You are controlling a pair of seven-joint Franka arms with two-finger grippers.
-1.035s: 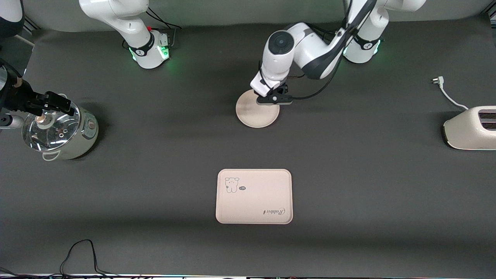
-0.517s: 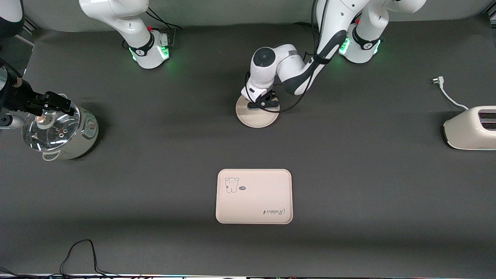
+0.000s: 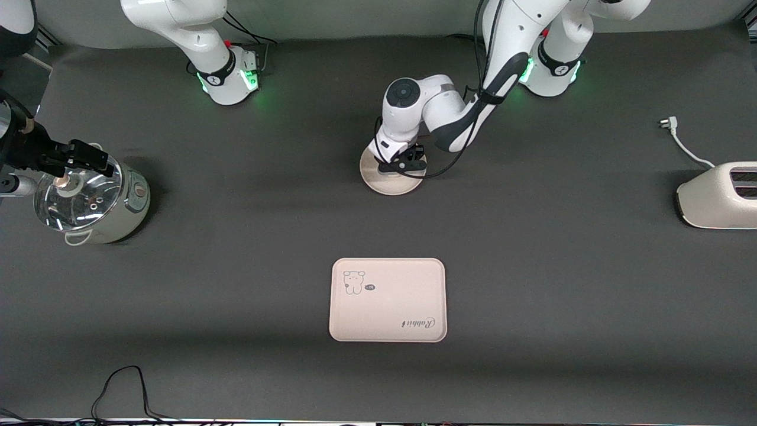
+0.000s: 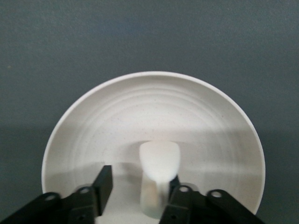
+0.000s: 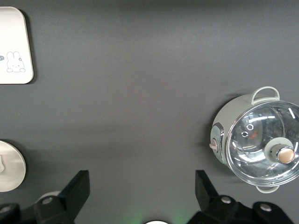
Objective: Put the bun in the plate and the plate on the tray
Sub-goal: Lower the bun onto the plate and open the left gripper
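Observation:
The round cream plate [image 3: 391,182] lies on the dark mat toward the robots' bases. My left gripper [image 3: 402,165] is low over its middle. In the left wrist view the small white bun [image 4: 159,161] rests on the plate [image 4: 154,107] between the fingers of the left gripper [image 4: 140,176]. The jaws are open, with a gap between one finger and the bun. The bun is hidden in the front view. The cream rabbit tray [image 3: 387,299] lies nearer the front camera. My right gripper [image 5: 140,179] is open and empty, waiting high over the mat.
A pot with a glass lid [image 3: 89,204] stands at the right arm's end. A white toaster [image 3: 718,195] with its cord stands at the left arm's end. The tray's corner [image 5: 14,46] and the plate's edge [image 5: 7,165] show in the right wrist view.
My left arm has come down and folded in over the plate, bringing its gripper low over the middle. The plate, the tray and the right arm have not moved.

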